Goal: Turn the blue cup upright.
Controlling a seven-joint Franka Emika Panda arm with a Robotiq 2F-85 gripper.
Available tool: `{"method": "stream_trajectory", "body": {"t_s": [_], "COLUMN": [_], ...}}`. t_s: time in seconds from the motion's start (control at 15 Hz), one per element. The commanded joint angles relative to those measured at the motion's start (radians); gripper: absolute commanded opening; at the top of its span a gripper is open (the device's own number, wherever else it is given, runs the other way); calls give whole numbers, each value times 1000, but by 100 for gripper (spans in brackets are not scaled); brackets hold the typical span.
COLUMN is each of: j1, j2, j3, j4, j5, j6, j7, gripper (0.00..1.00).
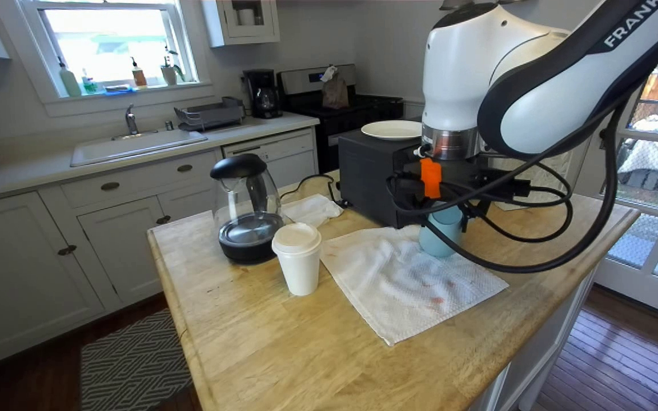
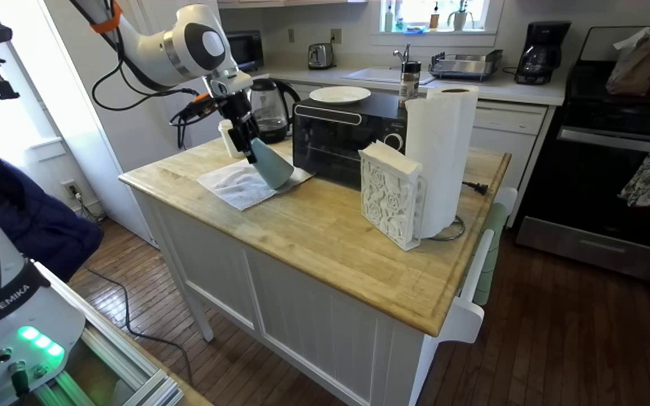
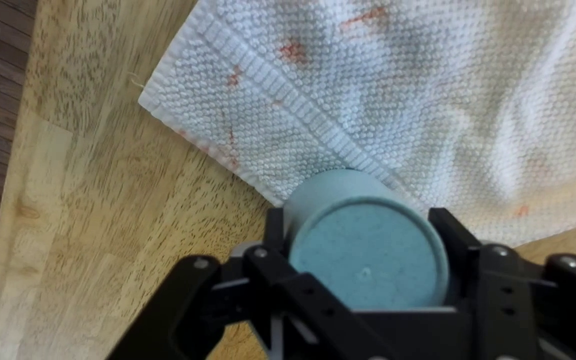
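The blue cup (image 1: 442, 240) is a light teal tapered tumbler above the white towel (image 1: 397, 291). In an exterior view, the cup (image 2: 273, 164) is tilted, base up toward the gripper and mouth down and to the right. I cannot tell whether its rim touches the towel. In the wrist view, the cup's round base (image 3: 368, 255) faces the camera between both black fingers. My gripper (image 3: 358, 217) is shut on the cup near its base. It also shows in an exterior view (image 2: 249, 151). The cup's mouth and inside are hidden.
A white lidded cup (image 1: 297, 260) and a glass kettle (image 1: 249, 228) stand on the wooden island. A black toaster oven (image 2: 328, 144) with a white plate (image 2: 340, 95) is close beside the gripper. A napkin holder (image 2: 390, 197) and paper towel roll (image 2: 443, 163) stand further along.
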Motion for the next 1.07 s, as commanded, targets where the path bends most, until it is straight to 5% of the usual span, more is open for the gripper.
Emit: {"method": "stream_trajectory", "body": {"t_s": [0.0, 0.53, 1.0], "j1": [-2, -22, -120], "j2": [-36, -20, -2], "j3": [10, 29, 56], "j4": [-45, -36, 5], "j5": [-41, 12, 282], "j6": [17, 20, -7], "j7": [31, -13, -381], "gripper": [93, 100, 100]}}
